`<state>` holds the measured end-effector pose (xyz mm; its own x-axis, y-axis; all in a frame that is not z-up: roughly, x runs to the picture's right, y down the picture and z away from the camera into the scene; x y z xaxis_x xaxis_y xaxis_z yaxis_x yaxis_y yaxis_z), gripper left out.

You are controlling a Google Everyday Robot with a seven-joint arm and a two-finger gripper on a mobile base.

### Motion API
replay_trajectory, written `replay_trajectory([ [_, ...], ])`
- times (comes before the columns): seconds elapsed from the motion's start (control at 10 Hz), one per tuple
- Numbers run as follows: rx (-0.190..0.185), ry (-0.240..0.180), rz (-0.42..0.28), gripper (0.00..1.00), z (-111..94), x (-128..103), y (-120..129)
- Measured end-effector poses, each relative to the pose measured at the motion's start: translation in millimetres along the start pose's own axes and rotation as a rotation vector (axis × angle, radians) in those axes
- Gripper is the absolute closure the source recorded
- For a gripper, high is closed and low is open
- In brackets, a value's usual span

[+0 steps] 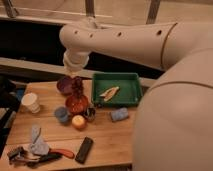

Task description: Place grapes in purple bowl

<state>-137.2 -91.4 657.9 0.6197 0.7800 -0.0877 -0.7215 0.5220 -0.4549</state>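
**Grapes held high, bowl just to the side**

The gripper hangs under the arm's wrist, clamped on the grapes — a dark reddish, lumpy bunch dangling just above the orange bowl. The purple bowl sits just beside the grapes, on the far side of the orange bowl from the yellow fruit. To do this well, I judge: carry the bunch over the purple bowl's centre, lower it inside the rim — then release.

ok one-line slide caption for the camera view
Gripper shut on the grapes, hanging between the purple bowl and red-orange bowl.
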Motion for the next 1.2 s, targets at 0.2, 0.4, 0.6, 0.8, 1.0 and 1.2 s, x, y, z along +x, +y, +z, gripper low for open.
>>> replay_trajectory([
  [0.2,-0.006,-0.077,-0.007,0.95,-4.8,-29.8,-16.8],
  [0.4,-0.007,-0.082,-0.009,0.95,-4.9,-32.0,-16.9],
  [0.6,-0.008,-0.082,-0.008,0.95,-4.7,-31.6,-17.0],
  [0.8,-0.007,-0.082,-0.003,0.95,-2.4,-31.4,-19.2],
  [1.0,-0.010,-0.098,-0.001,0.95,5.5,-44.9,-19.4],
  [1.2,-0.024,-0.125,-0.007,0.95,16.0,-72.2,-11.1],
])
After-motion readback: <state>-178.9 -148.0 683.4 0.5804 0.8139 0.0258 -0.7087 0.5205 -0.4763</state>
